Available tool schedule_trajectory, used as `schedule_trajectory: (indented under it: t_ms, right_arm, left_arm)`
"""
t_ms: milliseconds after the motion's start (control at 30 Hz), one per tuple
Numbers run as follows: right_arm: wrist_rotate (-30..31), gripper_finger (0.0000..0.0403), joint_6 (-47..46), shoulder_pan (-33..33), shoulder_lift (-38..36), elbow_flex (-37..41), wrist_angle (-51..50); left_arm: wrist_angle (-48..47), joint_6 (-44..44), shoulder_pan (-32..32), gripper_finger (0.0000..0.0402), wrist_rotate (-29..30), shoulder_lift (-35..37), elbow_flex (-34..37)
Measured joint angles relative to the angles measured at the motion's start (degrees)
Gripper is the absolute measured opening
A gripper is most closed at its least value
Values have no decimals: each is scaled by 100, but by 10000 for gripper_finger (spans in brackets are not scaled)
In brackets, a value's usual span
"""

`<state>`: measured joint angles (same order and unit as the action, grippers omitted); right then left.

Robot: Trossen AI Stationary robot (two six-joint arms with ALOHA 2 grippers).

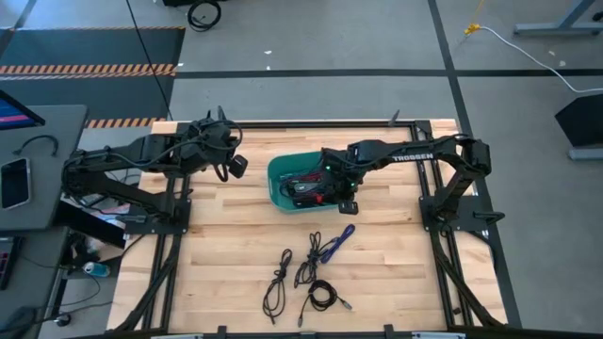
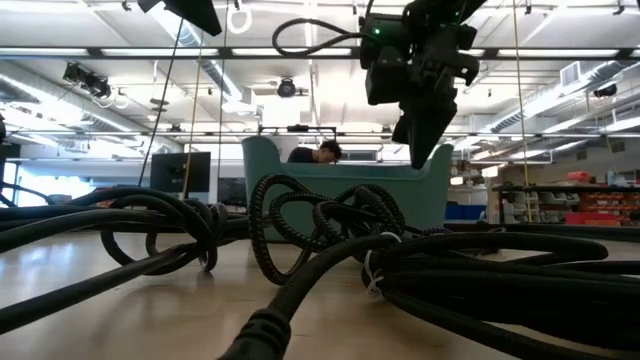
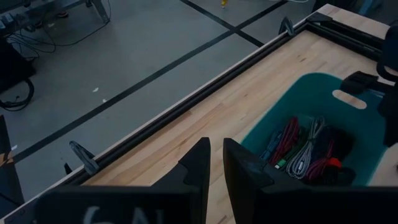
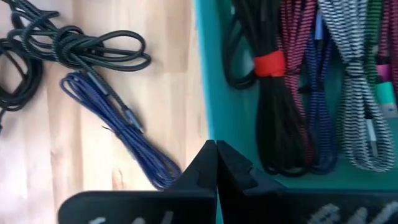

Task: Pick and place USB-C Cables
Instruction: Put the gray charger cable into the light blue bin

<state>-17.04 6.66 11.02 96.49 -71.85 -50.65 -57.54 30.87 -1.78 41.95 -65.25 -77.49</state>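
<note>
USB-C cables lie loose on the table toward six o'clock, four of them: from the left, two black bundles with long axes roughly twelve-to-six and a round black coil, then a blue one slanting from seven to one. More bundles fill the teal bin at centre. The left gripper hovers near nine o'clock, fingers slightly parted, empty. The right gripper hangs over the bin's near rim, closed, holding nothing.
</note>
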Motion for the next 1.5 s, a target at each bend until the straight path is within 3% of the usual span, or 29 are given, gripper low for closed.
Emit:
schedule_trajectory:
  t_ms: [533, 733, 967, 1500]
  right_arm:
    - [107, 0, -709, -496, 0, 0, 13]
    - [1001, 0, -544, -556, -2, -303, 254]
    - [1160, 0, -174, -309, -9, -821, 367]
    - [1141, 0, -137, -118, -2, -211, -101]
  left_arm:
    - [-9, -22, -1, 50, -1, 0, 0]
    - [-11, -55, -2, 50, -1, 0, 0]
    - [-11, -68, -2, 50, -2, 0, 0]
    - [-13, -50, -2, 50, -2, 0, 0]
